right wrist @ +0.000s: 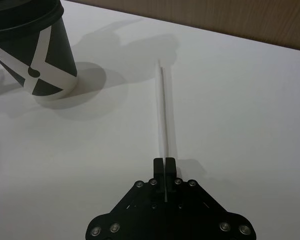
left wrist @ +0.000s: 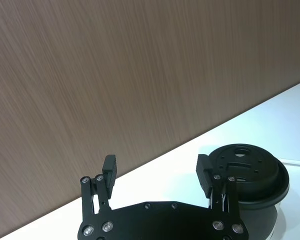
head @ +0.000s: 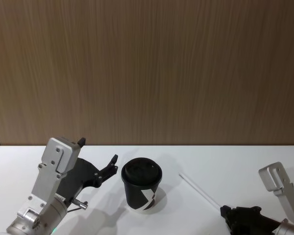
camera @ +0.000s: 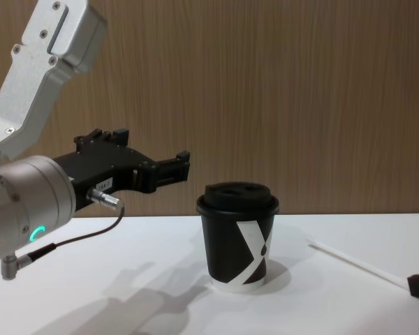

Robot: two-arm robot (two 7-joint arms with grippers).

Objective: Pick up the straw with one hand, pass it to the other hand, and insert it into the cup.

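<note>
Down at the near right of the white bench (head: 235, 161), the right gripper (right wrist: 164, 161) has its fingers pinched together on one end of the long thin white straw (right wrist: 163, 110). The straw points toward the lidded black paper cup (head: 142, 188) and stops short of it. The left gripper (left wrist: 157, 165) hovers beside the cup's lid, fingers spread wide and holding nothing.

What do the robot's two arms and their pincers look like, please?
The left arm and right arm are silver with boxy links. The left has a fat cylindrical wrist with a green ring light and a thin grey cable. The left pincer and right pincer are flat black plates with silver screws and two fingers.
</note>
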